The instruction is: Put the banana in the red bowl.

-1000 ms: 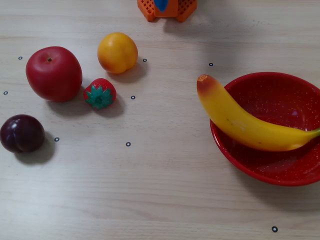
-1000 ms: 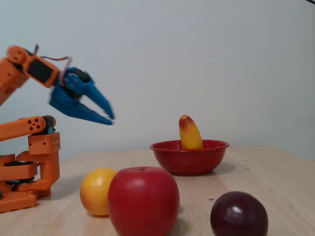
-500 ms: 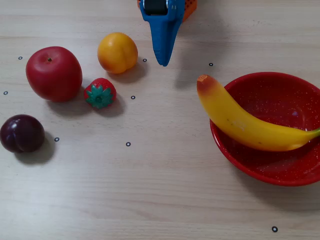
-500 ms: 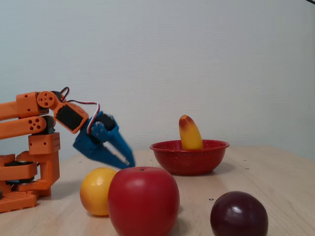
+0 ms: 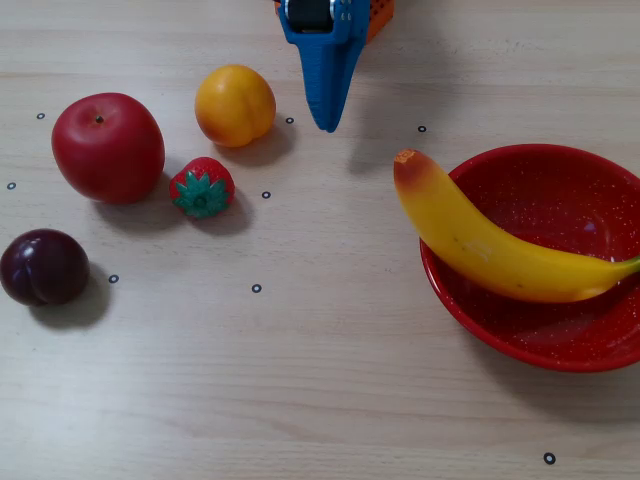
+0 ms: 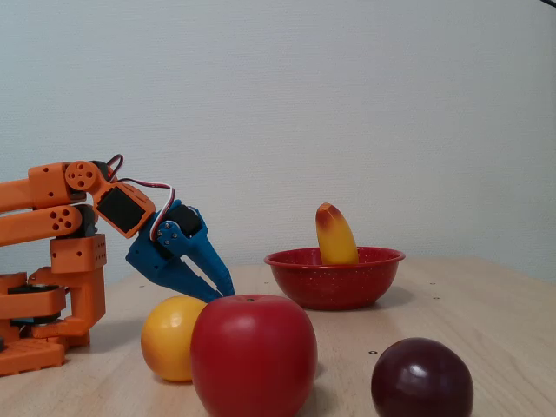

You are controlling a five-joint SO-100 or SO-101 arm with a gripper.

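Banana [image 5: 490, 245] rests across red bowl [image 5: 560, 345], orange-red end overhanging the rim.
Looks light, rigid, glossy plastic, likely slippery; mid-body the best place to take it. It lies well apart from the blue gripper [image 5: 327, 122], to its right in the top-down fixed view; jaws together, empty, tip low beside the yellow-orange fruit [image 5: 235, 104].

Text: none legible — neither fixed view shows words, brands or numbers.
Marks: small black ring dots [image 5: 256, 288] on the table [image 5: 320, 400] — no writing beside them.
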